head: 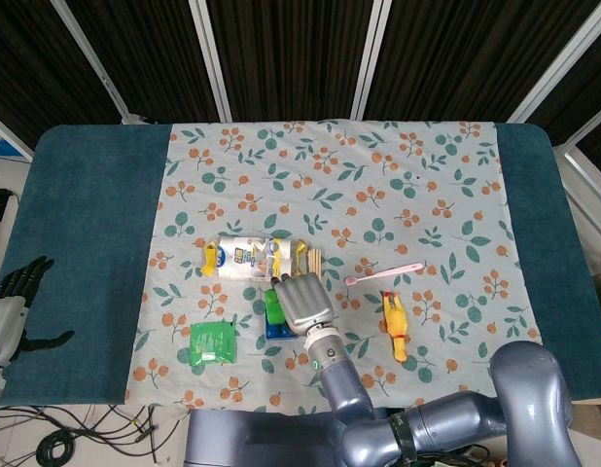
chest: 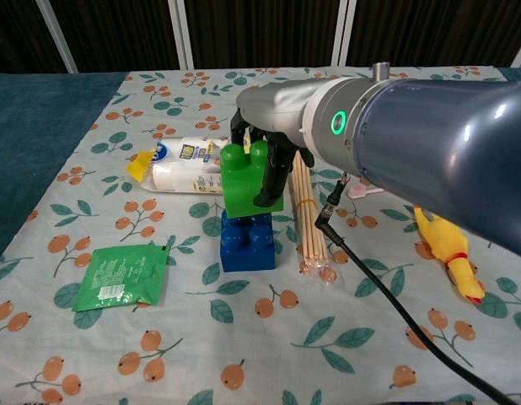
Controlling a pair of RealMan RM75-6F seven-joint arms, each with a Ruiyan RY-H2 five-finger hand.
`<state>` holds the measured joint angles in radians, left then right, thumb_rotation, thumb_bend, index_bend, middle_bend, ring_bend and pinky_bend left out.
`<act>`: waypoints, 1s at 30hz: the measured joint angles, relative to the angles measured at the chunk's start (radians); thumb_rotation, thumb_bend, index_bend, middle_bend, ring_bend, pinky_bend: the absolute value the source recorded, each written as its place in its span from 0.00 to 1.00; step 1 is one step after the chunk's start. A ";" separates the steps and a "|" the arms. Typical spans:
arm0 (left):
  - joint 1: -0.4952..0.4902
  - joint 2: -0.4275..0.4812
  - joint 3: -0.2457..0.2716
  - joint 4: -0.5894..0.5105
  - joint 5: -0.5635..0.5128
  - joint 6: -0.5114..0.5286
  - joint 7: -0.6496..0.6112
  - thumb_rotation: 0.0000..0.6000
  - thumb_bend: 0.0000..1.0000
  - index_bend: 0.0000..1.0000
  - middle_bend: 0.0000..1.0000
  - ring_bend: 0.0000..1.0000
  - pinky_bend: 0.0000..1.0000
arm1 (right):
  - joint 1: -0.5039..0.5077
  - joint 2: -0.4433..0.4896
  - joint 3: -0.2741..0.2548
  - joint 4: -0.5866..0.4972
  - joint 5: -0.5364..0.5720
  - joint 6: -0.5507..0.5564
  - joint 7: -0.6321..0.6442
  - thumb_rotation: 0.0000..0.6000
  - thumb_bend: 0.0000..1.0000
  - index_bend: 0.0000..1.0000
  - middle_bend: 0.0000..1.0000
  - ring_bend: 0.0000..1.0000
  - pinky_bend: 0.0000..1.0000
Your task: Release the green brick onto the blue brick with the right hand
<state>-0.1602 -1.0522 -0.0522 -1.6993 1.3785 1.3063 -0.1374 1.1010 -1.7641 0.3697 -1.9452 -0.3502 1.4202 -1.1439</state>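
Note:
The green brick point(chest: 244, 181) sits slightly tilted on top of the blue brick point(chest: 247, 244), near the table's front middle. My right hand point(chest: 273, 139) comes down over it from above and the right. Its dark fingers point(chest: 269, 177) wrap the brick's right side and back and grip it. In the head view the right hand point(head: 302, 302) covers most of the green brick point(head: 272, 307), and only an edge of the blue brick point(head: 274, 332) shows below it. My left hand point(head: 17, 292) hangs off the table's left edge, fingers apart and holding nothing.
A green packet point(chest: 117, 277) lies left of the stack. A white bottle with a yellow cap point(chest: 183, 165) lies behind it, and a bundle of wooden sticks point(chest: 309, 221) lies just to its right. A yellow rubber chicken point(chest: 446, 249) and a pink stick point(head: 383, 274) lie further right.

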 measured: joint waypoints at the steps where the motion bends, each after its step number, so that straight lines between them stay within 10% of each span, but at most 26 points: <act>1: 0.000 0.000 0.000 0.000 0.000 0.000 0.000 1.00 0.00 0.00 0.00 0.00 0.00 | 0.002 0.000 0.001 0.000 0.003 0.001 0.000 1.00 0.54 0.66 0.55 0.52 0.58; 30: -0.001 0.001 -0.002 0.000 -0.002 -0.001 -0.008 1.00 0.00 0.00 0.00 0.00 0.00 | 0.047 -0.056 0.008 0.068 0.048 0.031 0.022 1.00 0.54 0.66 0.55 0.53 0.59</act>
<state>-0.1611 -1.0513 -0.0539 -1.6997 1.3762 1.3051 -0.1450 1.1482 -1.8201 0.3778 -1.8773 -0.3020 1.4517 -1.1216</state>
